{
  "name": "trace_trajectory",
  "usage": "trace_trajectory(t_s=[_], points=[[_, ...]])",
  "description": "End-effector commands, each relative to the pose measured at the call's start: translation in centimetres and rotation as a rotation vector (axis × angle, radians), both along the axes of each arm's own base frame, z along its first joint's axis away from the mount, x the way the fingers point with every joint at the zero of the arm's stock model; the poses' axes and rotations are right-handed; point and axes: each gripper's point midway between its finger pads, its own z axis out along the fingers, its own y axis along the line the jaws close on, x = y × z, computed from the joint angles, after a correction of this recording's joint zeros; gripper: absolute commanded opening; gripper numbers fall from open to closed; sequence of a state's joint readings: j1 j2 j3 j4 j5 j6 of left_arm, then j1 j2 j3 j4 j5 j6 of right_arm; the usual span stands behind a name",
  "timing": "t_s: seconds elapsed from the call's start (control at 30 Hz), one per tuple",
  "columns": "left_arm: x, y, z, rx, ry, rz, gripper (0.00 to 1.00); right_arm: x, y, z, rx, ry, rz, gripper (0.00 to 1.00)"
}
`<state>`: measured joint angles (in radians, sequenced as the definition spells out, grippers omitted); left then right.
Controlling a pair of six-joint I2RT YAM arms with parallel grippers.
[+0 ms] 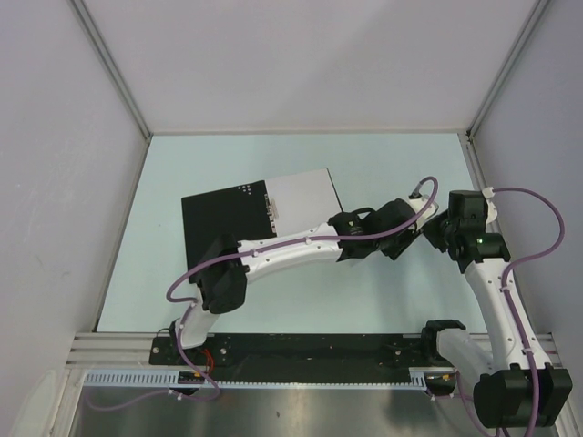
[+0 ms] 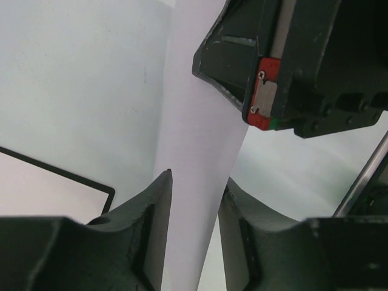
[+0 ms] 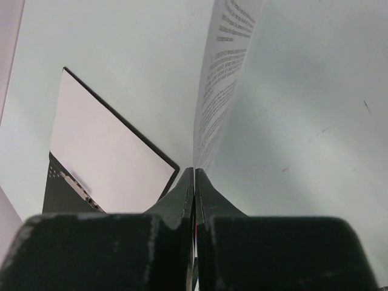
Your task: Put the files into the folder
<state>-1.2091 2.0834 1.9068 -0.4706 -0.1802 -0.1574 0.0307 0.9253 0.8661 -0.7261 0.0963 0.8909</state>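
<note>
The folder [image 1: 219,232] lies open on the table, black inside, clip at its spine, with a white sheet [image 1: 301,196] on its right half. It also shows in the right wrist view [image 3: 54,195] with that sheet [image 3: 103,151]. My right gripper [image 3: 194,171] is shut on the edge of a second sheet with printed text [image 3: 224,79], held upright above the table to the right of the folder. My left gripper [image 2: 197,179] is open with this same sheet [image 2: 200,109] standing between its fingers. The two grippers meet nose to nose in the top view, left [image 1: 414,228] and right [image 1: 435,229].
Grey walls enclose the table on the left, back and right. The left arm [image 1: 291,250] stretches across the middle of the table, over the near part of the folder. A metal rail [image 1: 301,348] runs along the near edge.
</note>
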Motion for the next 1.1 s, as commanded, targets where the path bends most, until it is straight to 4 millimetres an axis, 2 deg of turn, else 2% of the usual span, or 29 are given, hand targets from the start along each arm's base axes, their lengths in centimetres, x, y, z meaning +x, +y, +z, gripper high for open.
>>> trace_trajectory(t_s=[0.0,0.1,0.13,0.2,0.23,0.27,0.3,0.33,0.37,0.4,0.43,0.47,0.5,0.53,0.57,0.6,0.63,0.67,0.7,0.73,0.8,0.83,0.87,0.9,0.97,1.0,1.03,1.07], points=[[-0.3,-1.1,1.8,-0.033,-0.015,-0.035,0.37,0.9,-0.3,2.5,-0.013,-0.075,-0.018,0.03],[-0.3,-0.7,1.6,-0.02,-0.001,-0.036,0.3,1.7,-0.3,3.5,-0.031,-0.105,0.011,0.19],[-0.3,-0.6,1.8,-0.023,0.011,-0.031,0.28,2.0,-0.4,3.7,-0.058,-0.112,0.041,0.33],[0.4,0.2,1.9,-0.022,0.036,-0.013,0.22,2.9,0.0,5.2,-0.066,-0.166,0.106,0.53],[0.6,0.6,1.7,-0.031,0.07,0.001,0.19,3.1,-0.5,5.6,-0.1,-0.182,0.134,0.73],[0.8,0.9,1.8,-0.04,0.091,0.009,0.15,3.9,-0.5,6.8,-0.086,-0.236,0.174,0.84],[1.9,1.6,2.2,-0.059,0.114,0.031,0.14,4.2,-0.6,7.6,-0.094,-0.265,0.2,0.95],[2.2,2.1,2.0,-0.073,0.156,0.054,0.12,4.6,-0.8,9.1,-0.109,-0.303,0.221,1.0],[2.5,2.5,2.2,-0.092,0.184,0.059,0.1,5.0,-0.7,9.8,-0.135,-0.333,0.286,1.0],[3.6,3.4,2.3,-0.114,0.219,0.076,0.1,5.3,-0.8,10.3,-0.148,-0.345,0.31,1.0],[3.7,4.4,2.3,-0.137,0.266,0.105,0.1,5.5,-0.8,10.8,-0.158,-0.356,0.333,1.0],[3.7,4.4,2.6,-0.186,0.312,0.085,0.09,5.5,-0.2,10.7,-0.157,-0.365,0.397,1.0],[5.6,5.8,2.8,-0.227,0.343,0.128,0.07,5.8,-0.2,9.9,-0.144,-0.338,0.406,1.0],[5.4,6.9,2.0,-0.252,0.424,0.172,0.05,5.7,0.0,9.1,-0.133,-0.313,0.425,1.0],[5.7,7.0,2.6,-0.312,0.461,0.162,0.05,5.7,0.4,8.7,-0.131,-0.305,0.455,1.0],[7.2,8.3,2.5,-0.35,0.493,0.199,0.06,5.7,0.6,8.1,-0.128,-0.286,0.465,1.0],[7.1,9.4,1.3,-0.371,0.568,0.254,0.06,5.7,0.8,7.8,-0.127,-0.283,0.47,1.0],[7.4,9.5,1.5,-0.417,0.6,0.25,0.06,5.5,1.0,7.5,-0.114,-0.281,0.483,1.0],[8.4,10.4,1.3,-0.448,0.63,0.281,0.06,5.4,0.8,7.7,-0.104,-0.289,0.465,1.0],[8.1,11.0,0.0,-0.469,0.712,0.326,0.05,5.4,0.9,7.9,-0.08,-0.308,0.47,1.0],[8.9,11.2,0.7,-0.56,0.764,0.32,0.04,5.1,1.3,7.5,-0.02,-0.314,0.466,1.0],[8.7,11.6,0.0,-0.585,0.828,0.359,0.04,5.0,1.9,7.6,0.012,-0.331,0.493,1.0],[9.2,11.4,0.8,-0.636,0.822,0.353,0.05,4.9,2.3,7.2,0.036,-0.326,0.506,1.0],[9.6,11.7,1.1,-0.669,0.856,0.384,0.04,4.5,2.9,6.0,0.081,-0.301,0.507,1.0],[10.2,12.2,1.2,-0.714,0.878,0.425,0.04,4.1,4.2,4.9,0.129,-0.293,0.543,1.0],[10.2,12.3,0.8,-0.739,0.93,0.464,0.03,3.5,4.5,3.0,0.161,-0.251,0.539,1.0],[10.4,12.0,1.6,-0.781,0.931,0.448,0.03,3.3,4.9,2.7,0.196,-0.258,0.532,1.0],[10.5,12.0,1.3,-0.788,0.953,0.46,0.02,3.0,5.2,1.9,0.235,-0.248,0.527,1.0]])
